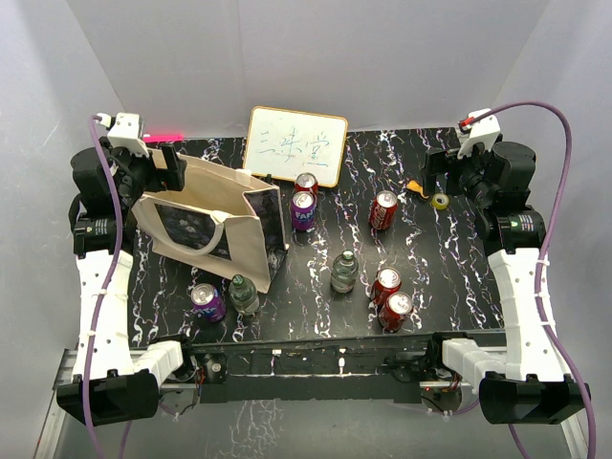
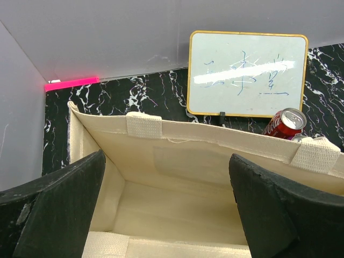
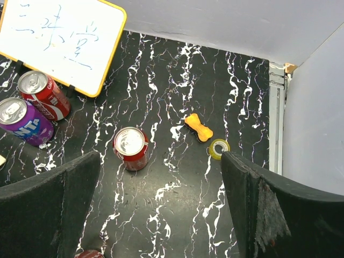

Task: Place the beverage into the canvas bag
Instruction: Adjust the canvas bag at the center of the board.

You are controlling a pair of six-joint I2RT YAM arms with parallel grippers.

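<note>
Black marbled table: canvas bag standing at left, mouth open to receive drinks (nothing visible inside). Cans and bottles stand loose beside it. Left pincer spread, empty, above the bag's mouth. Right pincer spread, empty, to the right of a red can, likely the next pick.

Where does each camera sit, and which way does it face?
Top external: above and behind the bases, looking down and forward over the table; left arm and right arm show.
Left wrist: on the left wrist, facing down into the open canvas bag, whiteboard beyond; the open left pincer frames the view.
Right wrist: on the right wrist, facing down at a red can, orange object and yellow roll; the right pincer is open.
Shared: both wrist views catch the whiteboard and the Coca-Cola can beside it.
</note>
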